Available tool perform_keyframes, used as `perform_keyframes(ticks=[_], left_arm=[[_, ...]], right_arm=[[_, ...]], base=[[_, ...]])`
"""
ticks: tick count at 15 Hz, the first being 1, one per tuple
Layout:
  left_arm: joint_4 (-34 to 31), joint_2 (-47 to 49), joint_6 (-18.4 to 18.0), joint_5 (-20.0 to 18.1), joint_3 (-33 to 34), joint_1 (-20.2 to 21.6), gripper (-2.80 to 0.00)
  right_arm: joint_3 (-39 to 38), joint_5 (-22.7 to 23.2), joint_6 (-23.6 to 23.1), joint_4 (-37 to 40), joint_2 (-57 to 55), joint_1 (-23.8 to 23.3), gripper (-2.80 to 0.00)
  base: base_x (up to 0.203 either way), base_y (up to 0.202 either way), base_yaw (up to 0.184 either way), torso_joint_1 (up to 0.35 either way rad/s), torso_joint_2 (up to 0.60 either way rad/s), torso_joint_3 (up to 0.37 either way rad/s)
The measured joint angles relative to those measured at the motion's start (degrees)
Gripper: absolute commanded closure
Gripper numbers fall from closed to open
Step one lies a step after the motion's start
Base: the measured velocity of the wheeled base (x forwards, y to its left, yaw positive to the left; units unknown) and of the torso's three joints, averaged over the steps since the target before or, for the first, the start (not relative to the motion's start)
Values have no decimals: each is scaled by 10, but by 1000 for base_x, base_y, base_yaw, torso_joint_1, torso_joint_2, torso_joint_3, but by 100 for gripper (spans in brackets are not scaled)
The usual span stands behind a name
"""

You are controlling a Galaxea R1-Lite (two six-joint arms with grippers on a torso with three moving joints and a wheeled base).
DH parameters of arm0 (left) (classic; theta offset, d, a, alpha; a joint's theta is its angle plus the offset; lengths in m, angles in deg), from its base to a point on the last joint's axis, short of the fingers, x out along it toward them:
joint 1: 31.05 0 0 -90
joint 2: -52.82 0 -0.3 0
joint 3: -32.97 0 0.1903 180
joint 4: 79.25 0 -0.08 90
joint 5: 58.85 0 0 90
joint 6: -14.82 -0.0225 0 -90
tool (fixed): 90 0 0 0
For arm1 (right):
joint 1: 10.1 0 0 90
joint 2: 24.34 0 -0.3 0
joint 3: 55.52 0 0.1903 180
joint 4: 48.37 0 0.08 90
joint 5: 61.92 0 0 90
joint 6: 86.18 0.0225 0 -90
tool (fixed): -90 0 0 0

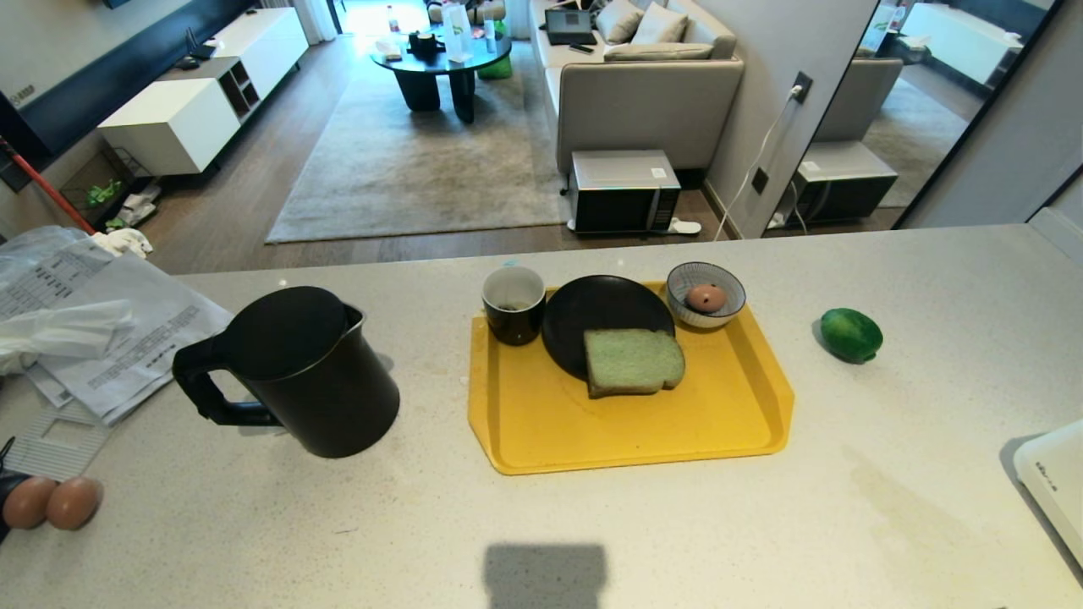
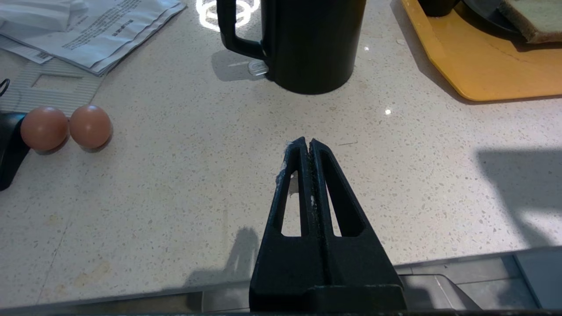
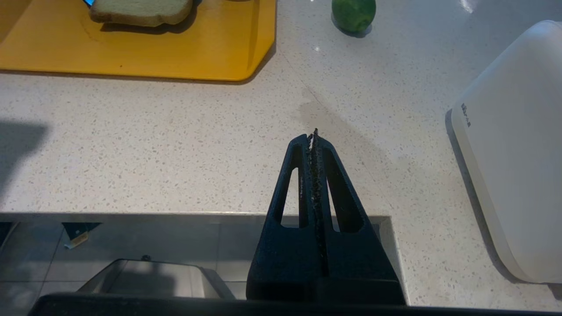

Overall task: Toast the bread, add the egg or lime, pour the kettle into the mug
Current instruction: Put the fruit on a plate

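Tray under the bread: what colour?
Plain yellow tray, no pattern; the bread lies partly on it. Head view shows it best.

Near strip of counter (image 1: 677, 524) is bare, wide open across the front edge. Kettle (image 1: 296, 372) stands tall on the left, handle toward the papers (image 1: 110, 338); clear lane between it and the yellow tray (image 1: 626, 440). On the tray's far end, mug (image 1: 513, 304), black plate (image 1: 575, 317) and small bowl (image 1: 706, 294) sit packed close (tight between them). Bread (image 1: 633, 362) overhangs the plate. Lime (image 1: 850, 335) sits alone, right of the tray. Two eggs (image 1: 51, 502) near left, white appliance (image 1: 1053, 491) near right.
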Motion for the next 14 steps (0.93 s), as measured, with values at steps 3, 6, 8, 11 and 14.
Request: perform_keyframes(ticks=[3, 6, 8, 11, 14], left_arm=[[0, 0, 0, 0, 0, 0, 0], [0, 0, 0, 0, 0, 0, 0], [0, 0, 0, 0, 0, 0, 0], [0, 0, 0, 0, 0, 0, 0], [0, 0, 0, 0, 0, 0, 0]], right_arm=[[5, -5, -29, 4, 0, 0, 0], [83, -3, -42, 40, -31, 0, 0], [164, -2, -46, 67, -105, 0, 0], [273, -9, -93, 86, -257, 0, 0], [361, -15, -170, 82, -412, 1, 0]], base=[[0, 0, 0, 0, 0, 0], [0, 0, 0, 0, 0, 0], [0, 0, 0, 0, 0, 0], [0, 0, 0, 0, 0, 0], [0, 0, 0, 0, 0, 0]])
